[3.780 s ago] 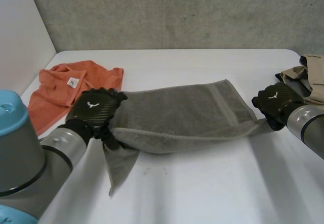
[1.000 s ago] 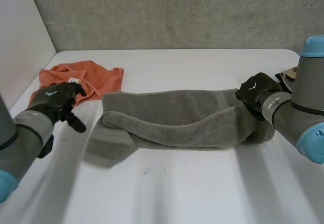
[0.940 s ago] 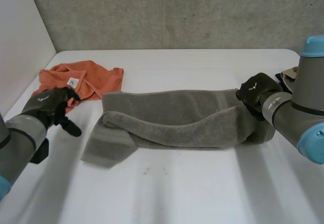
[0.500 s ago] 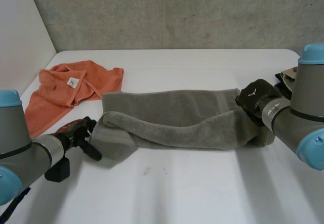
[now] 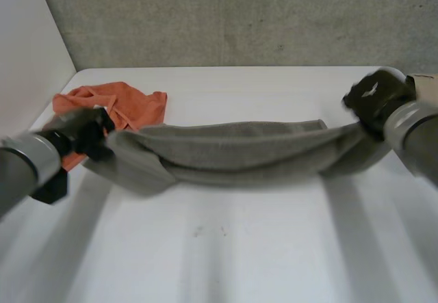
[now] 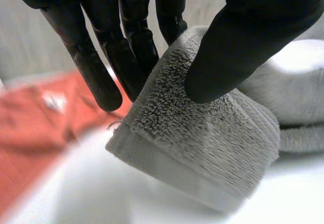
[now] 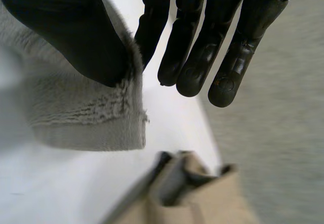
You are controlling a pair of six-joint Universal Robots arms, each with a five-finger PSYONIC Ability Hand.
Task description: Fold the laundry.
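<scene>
Now the left hand (image 5: 85, 130), free a moment before, pinched the left end of the grey towel (image 5: 239, 154). The right hand (image 5: 375, 98) gripped the other end, so the towel was stretched above the table (image 5: 239, 248), seemingly ready for folding.

Quick count: one grey towel (image 5: 239, 154), one orange cloth (image 5: 133, 104), one beige garment (image 7: 212, 198), one tabletop (image 5: 260, 248), and two hands, left robot hand (image 5: 83, 129) and right robot hand (image 5: 375, 98).

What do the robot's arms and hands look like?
The left arm and right arm are round grey tubes. The left robot hand and right robot hand are black, like gloves, with long shiny fingers and a fat thumb.
</scene>
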